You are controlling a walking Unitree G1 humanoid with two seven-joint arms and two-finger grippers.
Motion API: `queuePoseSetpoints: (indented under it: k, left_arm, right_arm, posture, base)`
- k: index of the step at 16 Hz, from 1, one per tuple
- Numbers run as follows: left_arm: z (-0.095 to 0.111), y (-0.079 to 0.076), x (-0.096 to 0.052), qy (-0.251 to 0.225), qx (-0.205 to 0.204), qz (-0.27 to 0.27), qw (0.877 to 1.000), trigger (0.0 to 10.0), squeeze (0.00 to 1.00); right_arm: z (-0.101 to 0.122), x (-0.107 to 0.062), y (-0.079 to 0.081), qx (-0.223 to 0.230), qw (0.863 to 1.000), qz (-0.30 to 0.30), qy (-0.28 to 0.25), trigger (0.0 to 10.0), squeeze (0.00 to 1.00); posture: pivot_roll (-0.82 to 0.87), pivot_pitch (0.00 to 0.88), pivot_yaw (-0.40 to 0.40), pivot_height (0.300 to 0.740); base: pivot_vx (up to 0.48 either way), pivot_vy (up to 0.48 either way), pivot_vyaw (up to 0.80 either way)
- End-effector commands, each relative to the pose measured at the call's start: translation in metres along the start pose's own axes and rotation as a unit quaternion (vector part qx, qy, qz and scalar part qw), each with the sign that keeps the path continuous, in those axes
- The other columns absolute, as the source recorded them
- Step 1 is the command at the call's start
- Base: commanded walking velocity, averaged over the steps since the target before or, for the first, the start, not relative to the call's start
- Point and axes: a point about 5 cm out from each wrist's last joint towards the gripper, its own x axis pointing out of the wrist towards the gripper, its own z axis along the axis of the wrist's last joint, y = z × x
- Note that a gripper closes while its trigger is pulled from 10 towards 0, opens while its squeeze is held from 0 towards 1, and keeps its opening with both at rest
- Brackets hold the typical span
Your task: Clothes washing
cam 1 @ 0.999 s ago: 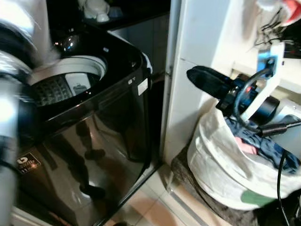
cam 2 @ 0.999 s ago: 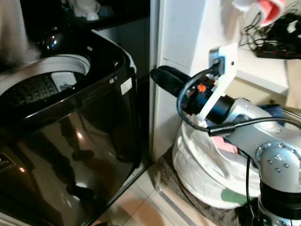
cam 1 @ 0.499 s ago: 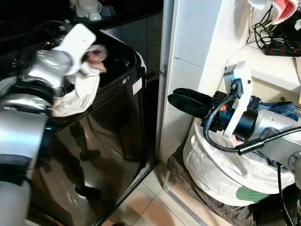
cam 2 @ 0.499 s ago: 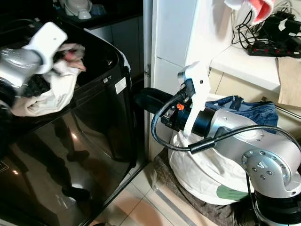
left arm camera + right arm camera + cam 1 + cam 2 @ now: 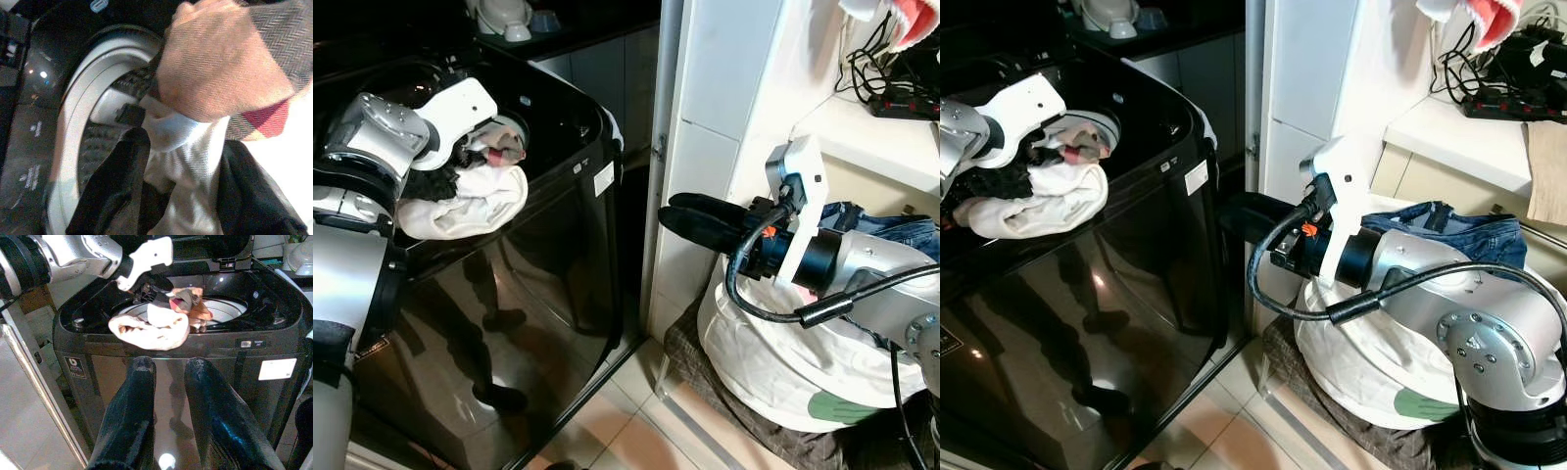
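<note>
A black top-loading washing machine [image 5: 548,255] stands on the left, and its white drum rim [image 5: 83,112] lies open. My left gripper [image 5: 186,191] is shut on a bundle of clothes [image 5: 465,196], white cloth with a pink and herringbone garment [image 5: 220,63]. It holds the bundle just above the drum opening [image 5: 225,308]. My right gripper [image 5: 690,215] hangs in the air between the washer and a white laundry bag [image 5: 773,362]. Its fingers are slightly apart and hold nothing. Blue jeans [image 5: 1440,225] lie on top of the bag.
A white cabinet post [image 5: 724,98] rises between washer and bag. A counter [image 5: 1459,127] at the right carries a power strip with cables [image 5: 1508,93]. The bag rests on a dark mat [image 5: 744,421] over a tiled floor [image 5: 626,431].
My left arm has swung in from beside the camera and carried the bundle over the washer, then lowered it toward the drum. The right gripper has barely moved.
</note>
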Motion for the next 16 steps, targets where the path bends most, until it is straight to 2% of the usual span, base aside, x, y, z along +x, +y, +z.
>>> queuePoseSetpoints:
  k: [1, 2, 3, 5, 6, 7, 8, 10, 11, 12, 13, 14, 15, 16]
  left_arm:
    - [0.013, 0.02, -0.012, -0.021, 0.022, 0.07, 0.997, 10.0, 0.0]
    - [0.02, 0.03, -0.017, -0.048, 0.017, 0.138, 0.989, 10.0, 0.0]
    - [0.044, 0.054, -0.036, -0.129, 0.005, 0.281, 0.951, 10.0, 0.0]
    - [0.057, 0.064, -0.049, -0.167, 0.022, 0.345, 0.923, 10.0, 0.0]
    - [0.058, 0.062, -0.047, -0.165, 0.026, 0.334, 0.928, 10.0, 0.0]
    - [0.05, 0.048, -0.033, -0.142, 0.0, 0.243, 0.96, 10.0, 0.0]
    - [0.032, 0.011, -0.005, -0.08, 0.008, 0.079, 0.994, 10.0, 0.0]
    - [0.032, 0.007, -0.003, -0.09, 0.003, 0.084, 0.992, 10.0, 0.0]
    - [0.038, 0.008, -0.003, -0.127, -0.022, 0.097, 0.987, 10.0, 0.0]
    - [0.056, 0.007, -0.005, -0.217, -0.12, 0.098, 0.964, 10.0, 0.0]
    - [0.078, 0.003, -0.01, -0.327, -0.2, 0.092, 0.919, 10.0, 0.0]
    - [0.081, 0.0, -0.009, -0.349, -0.253, 0.082, 0.899, 10.0, 0.0]
    - [0.079, -0.011, -0.003, -0.369, -0.332, 0.067, 0.866, 10.0, 0.0]
    - [0.077, -0.022, 0.001, -0.375, -0.344, 0.059, 0.859, 10.0, 0.0]
  right_arm:
    - [-0.001, 0.0, -0.003, -0.005, 1.0, -0.008, 0.006, 10.0, 0.0]
    - [-0.001, 0.0, -0.004, -0.005, 1.0, -0.015, 0.005, 10.0, 0.0]
    - [-0.001, 0.001, -0.011, -0.006, 0.999, -0.043, 0.0, 10.0, 0.0]
    - [0.0, 0.003, -0.016, -0.007, 0.998, -0.066, -0.006, 10.0, 0.0]
    - [0.0, 0.004, -0.018, -0.005, 0.997, -0.074, -0.007, 10.0, 0.0]
    - [-0.001, 0.004, -0.021, -0.004, 0.997, -0.083, -0.006, 10.0, 0.0]
    - [-0.002, 0.004, -0.021, -0.004, 0.996, -0.084, -0.001, 10.0, 0.0]
    - [-0.004, 0.004, -0.021, -0.006, 0.996, -0.089, 0.005, 10.0, 0.0]
    - [-0.005, 0.004, -0.022, -0.007, 0.995, -0.097, 0.005, 10.0, 0.0]
    - [-0.004, 0.003, -0.028, -0.012, 0.991, -0.131, -0.003, 10.0, 0.0]
    - [-0.005, 0.001, -0.043, -0.039, 0.979, -0.202, 0.001, 10.0, 0.0]
    - [-0.006, 0.001, -0.05, -0.054, 0.97, -0.237, 0.001, 10.0, 0.0]
    - [-0.007, -0.001, -0.061, -0.087, 0.947, -0.309, -0.003, 10.0, 0.0]
    - [-0.008, -0.003, -0.065, -0.093, 0.936, -0.34, -0.008, 10.0, 0.0]
  posture:
    - [-0.08, 0.0, 0.025, 0.74]
    - [-0.08, 0.0, 0.026, 0.74]
    - [-0.08, 0.0, 0.025, 0.74]
    - [-0.08, 0.0, 0.027, 0.74]
    - [-0.08, 0.0, 0.028, 0.74]
    - [-0.08, 0.0, 0.027, 0.74]
    - [-0.08, 0.0, 0.034, 0.74]
    - [-0.08, 0.0, 0.037, 0.74]
    - [-0.08, 0.0, 0.042, 0.74]
    - [-0.08, 0.0, 0.043, 0.74]
    - [-0.08, 0.0, 0.054, 0.74]
    - [-0.09, 0.0, 0.061, 0.74]
    - [-0.09, 0.0, 0.061, 0.74]
    - [-0.1, 0.0, 0.055, 0.74]
  base:
    - [0.0, 0.0, 0.0]
    - [0.0, 0.0, 0.0]
    - [0.0, 0.0, 0.0]
    - [0.0, 0.0, 0.0]
    - [0.0, 0.0, 0.0]
    - [0.0, 0.0, 0.0]
    - [0.0, 0.0, 0.0]
    - [0.0, 0.0, 0.0]
    - [0.0, 0.0, 0.0]
    - [0.0, 0.0, 0.0]
    - [0.0, 0.0, 0.0]
    - [0.0, 0.0, 0.0]
    - [0.0, 0.0, 0.0]
    - [0.0, 0.0, 0.0]
